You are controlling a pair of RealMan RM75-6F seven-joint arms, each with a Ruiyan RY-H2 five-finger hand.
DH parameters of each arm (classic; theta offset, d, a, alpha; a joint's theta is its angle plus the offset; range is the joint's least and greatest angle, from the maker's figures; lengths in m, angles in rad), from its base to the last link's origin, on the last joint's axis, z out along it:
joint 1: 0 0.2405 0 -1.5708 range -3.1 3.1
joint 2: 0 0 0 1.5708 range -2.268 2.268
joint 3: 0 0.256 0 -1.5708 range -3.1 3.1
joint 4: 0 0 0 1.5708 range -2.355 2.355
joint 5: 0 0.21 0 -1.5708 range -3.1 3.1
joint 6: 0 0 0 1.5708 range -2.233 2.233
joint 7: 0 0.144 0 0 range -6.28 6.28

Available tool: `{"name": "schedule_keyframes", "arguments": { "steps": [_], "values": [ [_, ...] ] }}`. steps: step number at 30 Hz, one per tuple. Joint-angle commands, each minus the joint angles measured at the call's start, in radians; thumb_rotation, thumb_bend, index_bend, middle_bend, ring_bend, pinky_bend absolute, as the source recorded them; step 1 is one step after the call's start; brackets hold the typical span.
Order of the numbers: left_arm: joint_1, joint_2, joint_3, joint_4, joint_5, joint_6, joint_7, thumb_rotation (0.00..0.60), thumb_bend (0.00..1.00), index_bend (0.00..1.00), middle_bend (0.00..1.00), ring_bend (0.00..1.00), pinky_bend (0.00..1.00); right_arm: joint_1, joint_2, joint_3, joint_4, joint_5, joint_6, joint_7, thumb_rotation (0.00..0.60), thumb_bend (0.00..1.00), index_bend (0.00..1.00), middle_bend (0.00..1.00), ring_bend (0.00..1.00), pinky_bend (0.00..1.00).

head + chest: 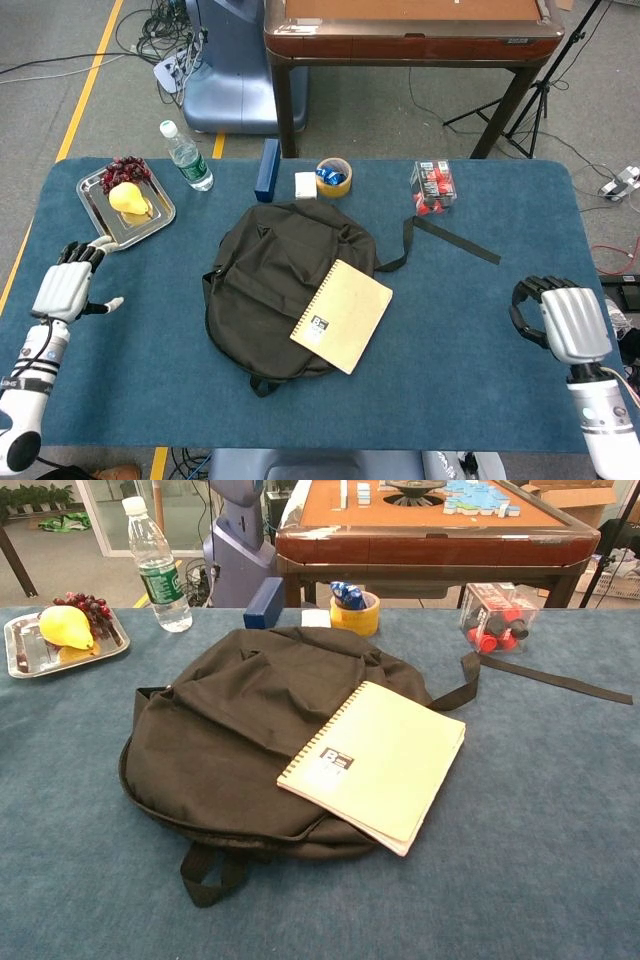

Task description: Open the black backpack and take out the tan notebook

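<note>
The black backpack (270, 285) (230, 740) lies flat in the middle of the blue table. The tan spiral notebook (342, 315) (375, 762) rests closed on the bag's right side, partly overhanging onto the cloth. My left hand (66, 292) hovers at the table's left edge, fingers apart and holding nothing. My right hand (563, 318) is at the far right edge, far from the notebook, fingers loosely curved and empty. Neither hand shows in the chest view.
A metal tray (155, 213) (20, 652) with a pear and grapes sits at the back left, beside a water bottle (186, 157) (152, 567). A blue box (267, 169), tape roll (334, 177) and clear box (433, 187) of red items line the back. A black strap (455, 239) lies to the right.
</note>
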Motion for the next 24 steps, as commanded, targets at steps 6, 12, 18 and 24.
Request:
{"name": "schedule_keyframes", "arguments": {
  "steps": [6, 12, 18, 24],
  "values": [
    [0.126, 0.062, 0.066, -0.101, 0.034, 0.138, 0.066, 0.600, 0.16, 0.16, 0.11, 0.08, 0.01, -0.071, 0.023, -0.055, 0.041, -0.022, 0.008, 0.063, 0.600, 0.41, 0.31, 0.25, 0.17, 0.23],
    [0.209, 0.090, 0.094, -0.175, 0.084, 0.240, 0.059, 0.600, 0.16, 0.16, 0.11, 0.08, 0.01, -0.113, 0.010, -0.076, 0.059, -0.052, 0.031, 0.086, 0.600, 0.42, 0.30, 0.24, 0.16, 0.22],
    [0.280, 0.055, 0.106, -0.162, 0.193, 0.366, -0.005, 0.600, 0.16, 0.16, 0.10, 0.08, 0.01, -0.141, 0.001, -0.080, 0.079, -0.086, 0.059, 0.138, 0.600, 0.42, 0.30, 0.24, 0.16, 0.22],
    [0.312, 0.048, 0.122, -0.152, 0.258, 0.396, -0.032, 0.600, 0.16, 0.16, 0.10, 0.08, 0.01, -0.152, 0.006, -0.088, 0.097, -0.116, 0.050, 0.187, 0.600, 0.42, 0.30, 0.24, 0.16, 0.22]
  ]
}}
